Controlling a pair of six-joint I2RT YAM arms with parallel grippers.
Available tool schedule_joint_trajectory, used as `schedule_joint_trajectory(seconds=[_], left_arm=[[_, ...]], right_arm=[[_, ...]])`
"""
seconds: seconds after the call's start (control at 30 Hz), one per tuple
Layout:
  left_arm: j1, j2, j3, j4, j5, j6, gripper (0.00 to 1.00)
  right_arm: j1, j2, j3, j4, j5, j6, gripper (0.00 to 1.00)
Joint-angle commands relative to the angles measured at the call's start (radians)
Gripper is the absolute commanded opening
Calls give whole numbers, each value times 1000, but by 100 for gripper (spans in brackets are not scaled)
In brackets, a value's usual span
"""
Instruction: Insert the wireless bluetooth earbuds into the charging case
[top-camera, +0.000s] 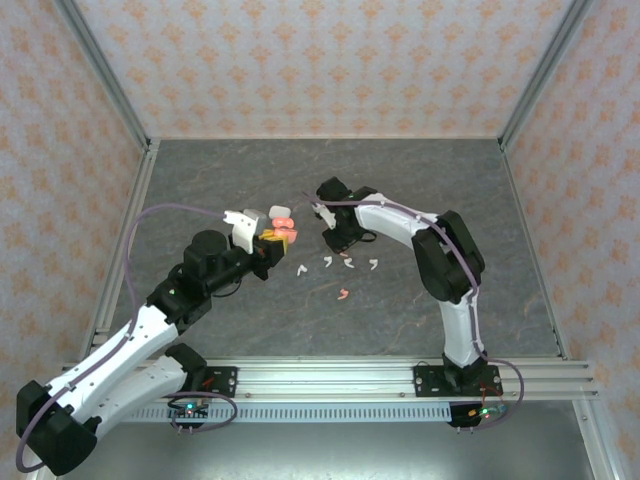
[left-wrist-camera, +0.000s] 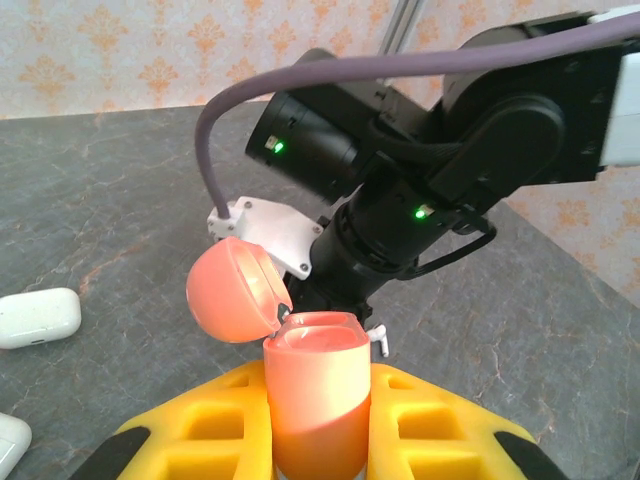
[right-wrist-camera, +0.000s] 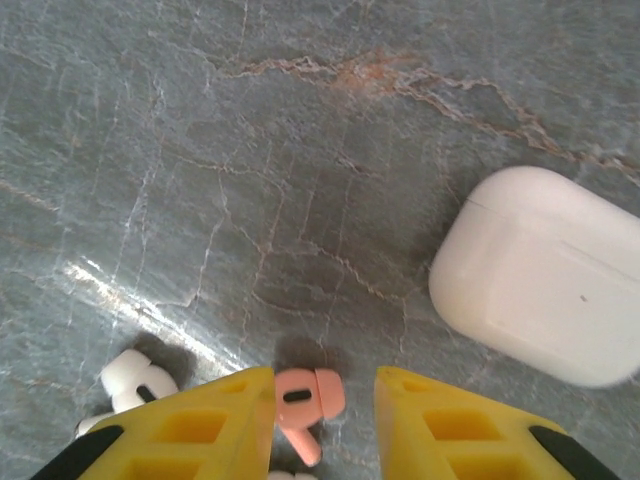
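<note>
A salmon-pink charging case (left-wrist-camera: 315, 385) stands upright between my left gripper's yellow fingers (left-wrist-camera: 435, 425), its lid (left-wrist-camera: 232, 290) swung open to the back. My left gripper (left-wrist-camera: 318, 445) is shut on it, well above the table at the centre (top-camera: 281, 236). My right gripper (right-wrist-camera: 322, 385) is open and low over the table, with a salmon-pink earbud (right-wrist-camera: 305, 398) lying between its fingers. The earbud touches the left finger, with a gap to the right finger. Several white earbuds (top-camera: 327, 262) and one pink earbud (top-camera: 343, 294) lie loose in front of the grippers.
A closed white case (right-wrist-camera: 545, 275) lies left of my right gripper, and a white earbud (right-wrist-camera: 135, 380) lies to its left. Two white cases (top-camera: 252, 213) sit behind the left gripper. The right arm (left-wrist-camera: 400, 200) hangs just right of the pink case.
</note>
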Motion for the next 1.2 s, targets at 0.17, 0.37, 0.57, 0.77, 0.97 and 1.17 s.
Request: schedule_joint_trajectory(seconds=[0.17, 0.37, 0.57, 0.77, 0.97, 1.17], left_arm=[[-6, -18, 2, 10, -10, 2, 0], [-5, -21, 2, 5, -12, 4, 0], [-6, -20, -1, 8, -12, 1, 0], [-6, -13, 1, 13, -10, -2, 0], [-5, -10, 2, 13, -9, -4, 0], [-6, -9, 9, 6, -11, 1, 0]], right_arm=[[-12, 69, 69, -49, -36, -50, 31], [-15, 61, 41, -61, -51, -55, 30], [-28, 10, -26, -60, -73, -53, 31], [-36, -29, -71, -54, -95, -53, 31], [-37, -28, -82, -35, -106, -52, 29], [-38, -13, -51, -21, -81, -43, 35]])
